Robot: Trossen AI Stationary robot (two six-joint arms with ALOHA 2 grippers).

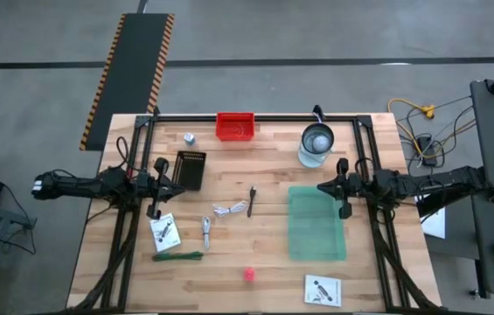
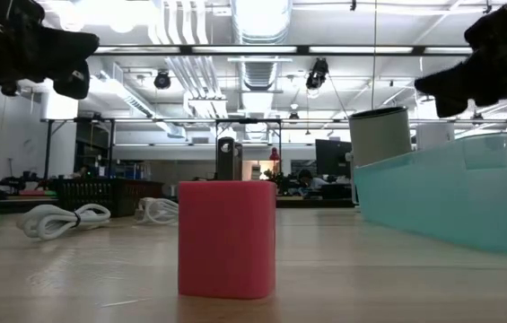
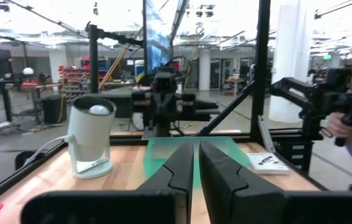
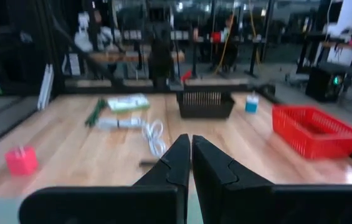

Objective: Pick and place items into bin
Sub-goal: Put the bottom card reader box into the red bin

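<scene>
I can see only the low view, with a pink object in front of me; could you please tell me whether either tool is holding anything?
Observer: No. The left tool and the right tool are both shut on nothing, raised above the table.
Operator: Thank you. Where is the bin? It does not show for me.
Observer: The red bin stands at the middle of the table's far edge, and nothing shows inside it.
Operator: Is there anything near the white cable that I am missing?
Observer: Yes, a thin black stick lies right beside the white cable, between the two arms.
</scene>
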